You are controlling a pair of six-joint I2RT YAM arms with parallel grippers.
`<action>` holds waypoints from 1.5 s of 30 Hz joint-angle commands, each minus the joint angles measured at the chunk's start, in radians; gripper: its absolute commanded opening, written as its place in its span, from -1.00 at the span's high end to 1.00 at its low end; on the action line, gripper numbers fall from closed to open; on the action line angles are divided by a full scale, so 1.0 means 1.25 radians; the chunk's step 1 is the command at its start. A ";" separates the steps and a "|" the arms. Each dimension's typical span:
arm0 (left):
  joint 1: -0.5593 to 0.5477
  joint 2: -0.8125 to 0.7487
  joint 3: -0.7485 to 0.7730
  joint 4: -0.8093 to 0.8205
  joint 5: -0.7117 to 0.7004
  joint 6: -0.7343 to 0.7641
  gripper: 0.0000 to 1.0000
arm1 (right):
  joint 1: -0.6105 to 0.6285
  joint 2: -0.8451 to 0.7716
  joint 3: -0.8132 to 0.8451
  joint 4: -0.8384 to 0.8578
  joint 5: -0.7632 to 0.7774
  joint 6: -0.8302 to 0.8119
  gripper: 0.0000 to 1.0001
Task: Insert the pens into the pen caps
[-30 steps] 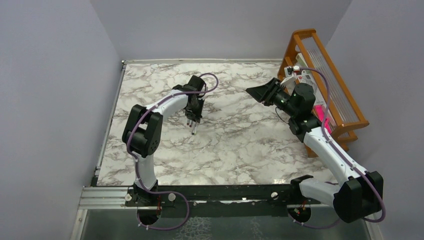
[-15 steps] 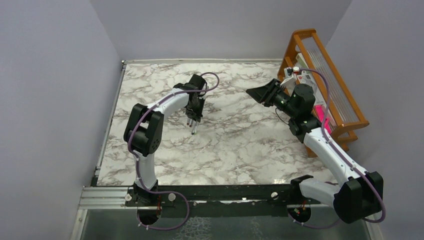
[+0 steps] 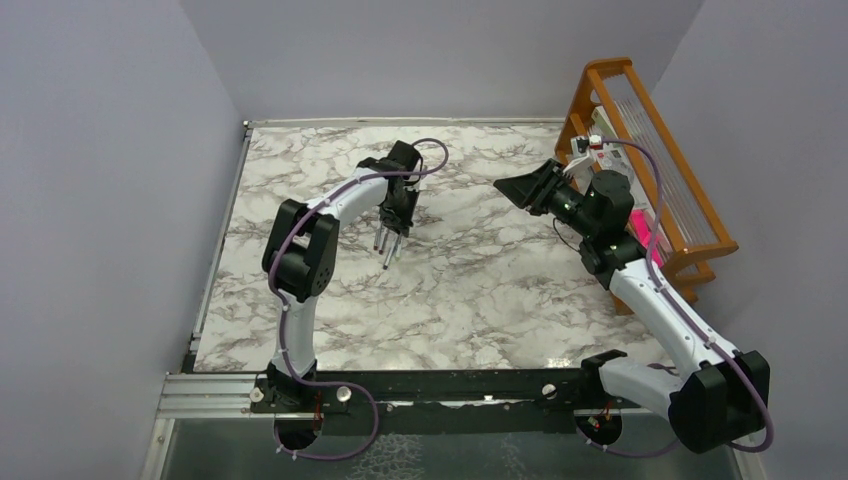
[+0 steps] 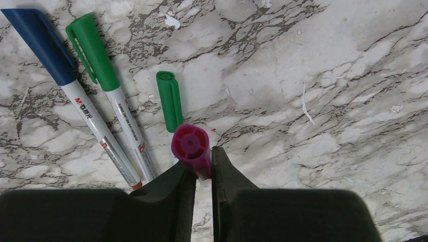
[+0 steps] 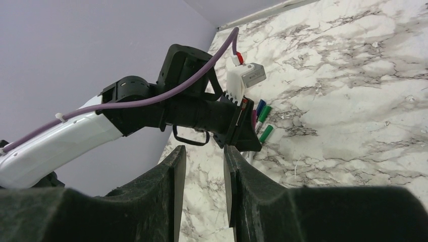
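We had the left gripper (image 4: 203,164) pinched on the magenta cap (image 4: 191,143) at its lower end, likely to keep the round end free for mating. Cap axis ran steep off the table (image 4: 328,75), end face toward the wrist camera. Right gripper (image 5: 204,186) was aloft with a narrow gap, empty. Green cap (image 4: 169,100) lay flat beside 2 capped pens (image 4: 121,126) — roughly parallel.

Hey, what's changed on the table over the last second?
The left arm's elbow and wrist swung slightly right and farther back; the left gripper is shut on the magenta cap. The right gripper and the wooden rack stayed put.
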 commanded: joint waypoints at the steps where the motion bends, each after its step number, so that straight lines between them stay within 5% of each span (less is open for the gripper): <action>1: -0.003 0.028 0.025 -0.020 0.000 0.015 0.62 | 0.000 -0.021 -0.001 -0.022 0.001 -0.017 0.35; 18: -0.004 0.013 0.072 -0.034 -0.006 0.015 0.47 | 0.000 -0.020 -0.010 -0.008 -0.001 -0.004 0.37; 24: -0.010 -0.030 0.119 -0.038 0.027 0.009 0.65 | 0.000 -0.031 -0.026 -0.012 0.005 -0.001 0.38; 29: -0.042 -0.012 0.113 -0.037 0.080 0.010 0.99 | 0.000 -0.029 -0.032 -0.005 0.006 0.008 0.41; 45: -0.082 0.078 0.073 -0.002 0.012 -0.005 1.00 | 0.000 -0.048 -0.030 -0.033 0.019 -0.014 0.44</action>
